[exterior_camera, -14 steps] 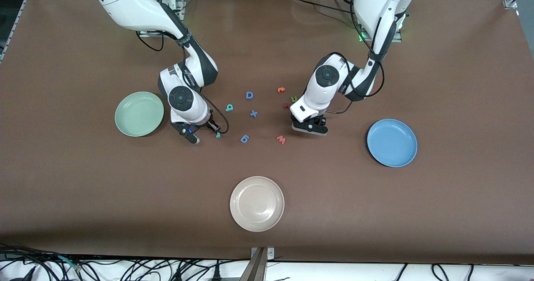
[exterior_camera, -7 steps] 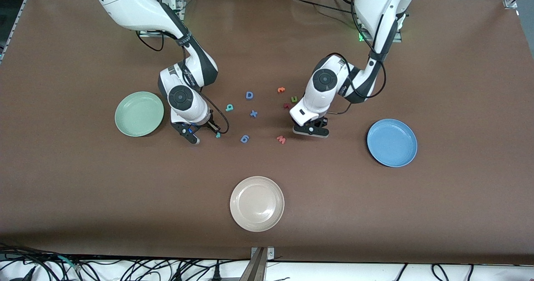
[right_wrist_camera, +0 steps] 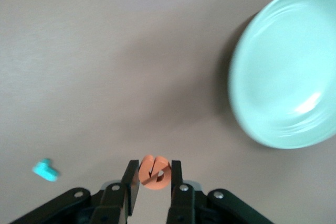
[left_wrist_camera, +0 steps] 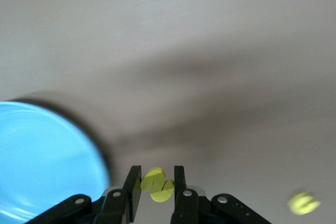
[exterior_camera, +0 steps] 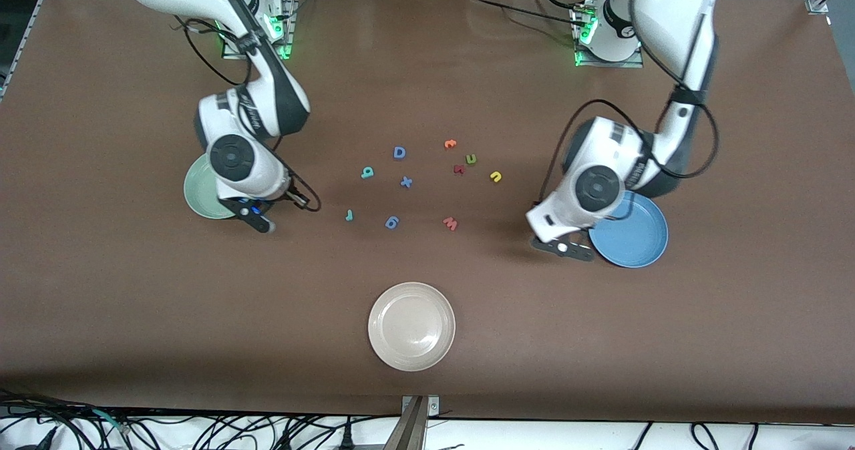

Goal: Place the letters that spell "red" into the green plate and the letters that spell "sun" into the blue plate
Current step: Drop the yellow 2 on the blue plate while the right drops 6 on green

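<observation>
desk (exterior_camera: 133, 316): brown, matte surface; metal rails at its edges
cables (exterior_camera: 200, 430): black, tangled below the desk's near edge

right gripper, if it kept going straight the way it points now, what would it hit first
Probably bare table. The right gripper, shut on the orange e, points down beside the green plate, not over it; depth is unclear.

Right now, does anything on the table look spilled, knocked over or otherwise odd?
Nothing stands out. The loose letters lie scattered flat on the table, and the three plates sit upright. The left hand holds a yellow letter; the right hand holds an orange letter.
</observation>
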Controlling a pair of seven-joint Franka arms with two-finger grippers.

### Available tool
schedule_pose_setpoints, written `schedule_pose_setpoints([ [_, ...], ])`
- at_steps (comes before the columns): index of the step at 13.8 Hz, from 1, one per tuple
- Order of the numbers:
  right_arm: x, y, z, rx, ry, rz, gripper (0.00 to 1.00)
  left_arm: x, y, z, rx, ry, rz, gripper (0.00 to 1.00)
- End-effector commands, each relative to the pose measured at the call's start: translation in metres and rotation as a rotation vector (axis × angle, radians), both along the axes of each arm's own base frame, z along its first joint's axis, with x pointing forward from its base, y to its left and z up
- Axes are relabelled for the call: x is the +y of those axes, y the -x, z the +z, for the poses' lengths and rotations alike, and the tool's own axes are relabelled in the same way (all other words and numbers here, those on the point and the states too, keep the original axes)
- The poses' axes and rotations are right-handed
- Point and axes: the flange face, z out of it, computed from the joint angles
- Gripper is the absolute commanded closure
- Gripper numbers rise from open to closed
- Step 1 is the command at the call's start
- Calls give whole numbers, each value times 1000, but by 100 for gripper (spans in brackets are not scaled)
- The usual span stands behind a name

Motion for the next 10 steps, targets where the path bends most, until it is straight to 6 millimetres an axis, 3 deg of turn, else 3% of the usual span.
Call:
schedule_pose_setpoints([
  [1,-48,12,10,59,-15,78,100,57,-8,-4,63,18,-113,87],
  [3,-89,22,7,90,-32,133,100,95,-12,-12,93,43,-162,87],
  [5,-130,37,-3,126,-57,190,100,114,-12,-18,114,51,-169,81],
  [6,-151,43,-13,139,-67,211,100,117,-13,-23,122,55,-188,45],
  [8,-179,60,-39,135,-82,247,100,125,-14,-28,134,75,-260,0],
  [10,-197,71,-58,122,-84,269,100,133,-17,-21,123,85,-271,0],
])
